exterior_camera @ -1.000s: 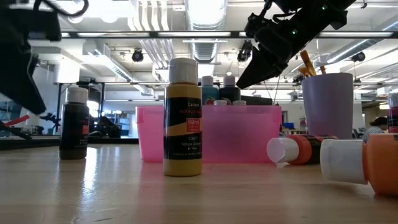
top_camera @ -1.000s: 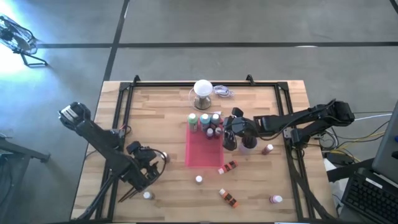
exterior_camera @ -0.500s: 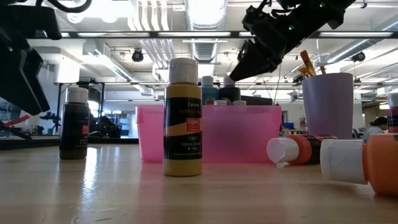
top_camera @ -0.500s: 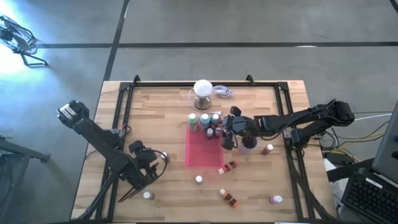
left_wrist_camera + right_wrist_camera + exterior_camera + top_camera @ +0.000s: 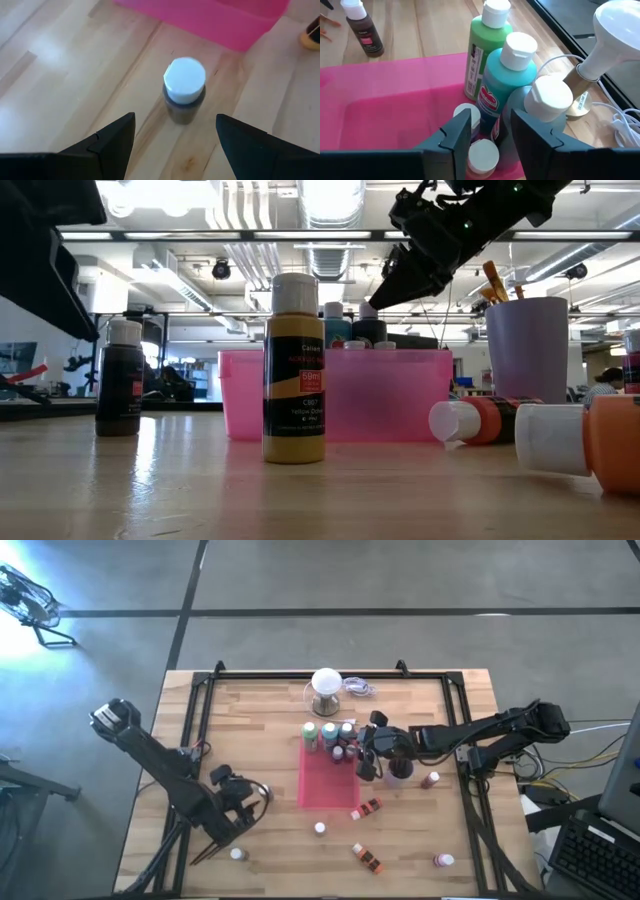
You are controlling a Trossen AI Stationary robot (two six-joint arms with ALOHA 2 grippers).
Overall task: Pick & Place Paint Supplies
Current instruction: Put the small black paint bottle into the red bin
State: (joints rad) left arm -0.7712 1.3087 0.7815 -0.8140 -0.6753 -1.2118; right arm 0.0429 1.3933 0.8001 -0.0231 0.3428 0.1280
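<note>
While upright, bottles (image 5: 510,75) cluster in the pink tray's (image 5: 395,100) corner.

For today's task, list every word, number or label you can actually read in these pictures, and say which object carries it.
"C907": yellow paint bottle, low view.
Other print on that label: too blurred to read.
Red label on the teal bottle, right wrist view: unreadable.
Labels on the green bottle and the brown bottle: too small to read.

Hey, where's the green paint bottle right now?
In the high view, the green bottle stands upright at the pink tray's far left corner, beside the teal bottle and just in front of the white ball-topped stand.
</note>
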